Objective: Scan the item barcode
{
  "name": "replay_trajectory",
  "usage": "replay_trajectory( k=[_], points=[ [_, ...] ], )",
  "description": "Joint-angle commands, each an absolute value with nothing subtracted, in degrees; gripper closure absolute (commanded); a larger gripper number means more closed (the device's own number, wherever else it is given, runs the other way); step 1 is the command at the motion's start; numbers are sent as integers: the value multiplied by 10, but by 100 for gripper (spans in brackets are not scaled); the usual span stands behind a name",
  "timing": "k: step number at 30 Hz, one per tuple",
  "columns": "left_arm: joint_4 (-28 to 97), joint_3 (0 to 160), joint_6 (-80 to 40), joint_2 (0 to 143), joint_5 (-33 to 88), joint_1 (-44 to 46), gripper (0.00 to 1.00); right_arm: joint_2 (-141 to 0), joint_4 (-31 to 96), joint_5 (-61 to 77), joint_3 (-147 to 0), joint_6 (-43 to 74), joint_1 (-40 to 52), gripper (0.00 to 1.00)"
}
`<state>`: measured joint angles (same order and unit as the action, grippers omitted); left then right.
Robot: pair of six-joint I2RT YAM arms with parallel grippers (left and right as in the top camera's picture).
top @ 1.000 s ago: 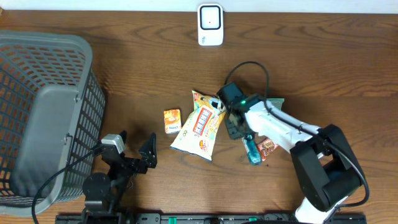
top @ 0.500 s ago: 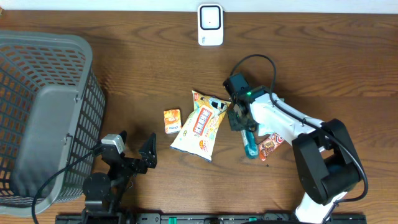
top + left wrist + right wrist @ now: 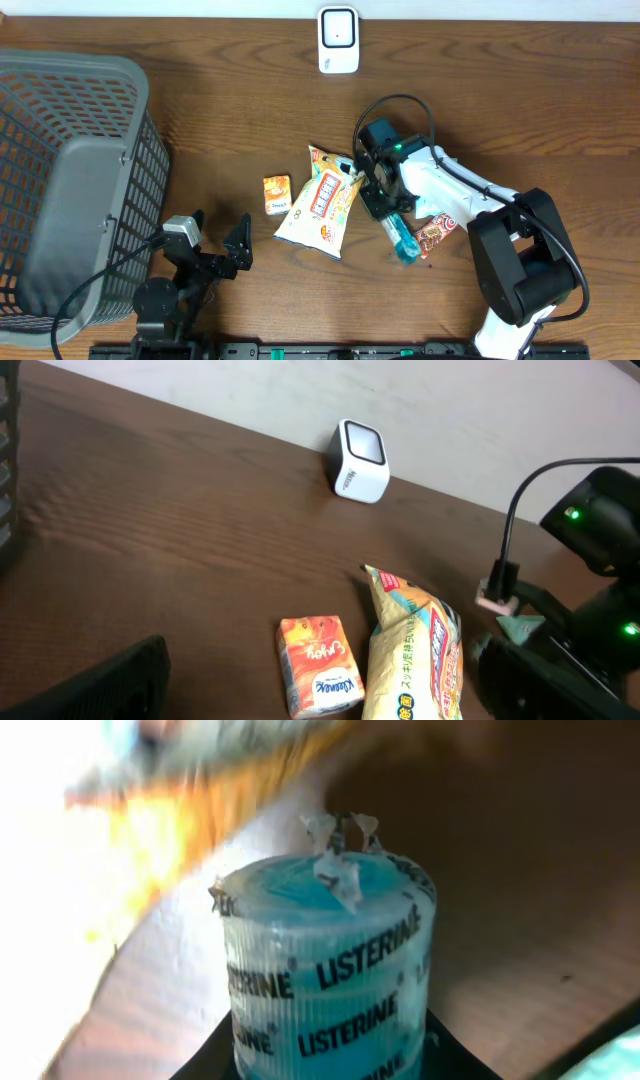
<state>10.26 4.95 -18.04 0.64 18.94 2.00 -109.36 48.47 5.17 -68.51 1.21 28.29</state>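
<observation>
**A:** What writing can you read?

**B:** "LISTERINE", printed several times on the wrap of the small blue plastic mouthwash bottle [image 3: 330, 970]. The right gripper [image 3: 390, 212] has its fingers closed on this bottle. It is between the yellow snack bag [image 3: 322, 200] and the red snack packet [image 3: 432, 232], well apart from the white barcode scanner [image 3: 338, 40].

**A:** How many things are on the brown wooden worktop [image 3: 520, 90]?

**B:** One bottle, one bag, one red packet, one pale green packet, one small orange carton [image 3: 276, 193], one scanner and one grey mesh basket [image 3: 60, 130]. The left gripper [image 3: 217, 235] has its fingers wide apart, holding nothing.
</observation>
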Motion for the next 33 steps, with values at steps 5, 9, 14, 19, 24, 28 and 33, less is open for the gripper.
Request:
replay_trajectory(
  k=[5,9,14,19,24,28,33],
  points=[
    [107,42,-183,7,186,21,2,-1094,498,60,-697,-61,278,66],
    [107,42,-183,7,186,21,2,-1094,497,59,-704,-63,278,51],
    [107,42,-183,7,186,21,2,-1094,499,59,-718,-63,278,37],
    [107,42,-183,7,186,21,2,-1094,515,59,-737,-62,279,42],
    [107,42,-183,7,186,21,2,-1095,529,13,-739,-48,291,44],
    [107,42,-183,7,186,21,2,-1095,544,-13,-754,-48,316,42],
    [107,42,-183,7,186,21,2,-1095,571,-60,-788,-13,346,37]
  ],
)
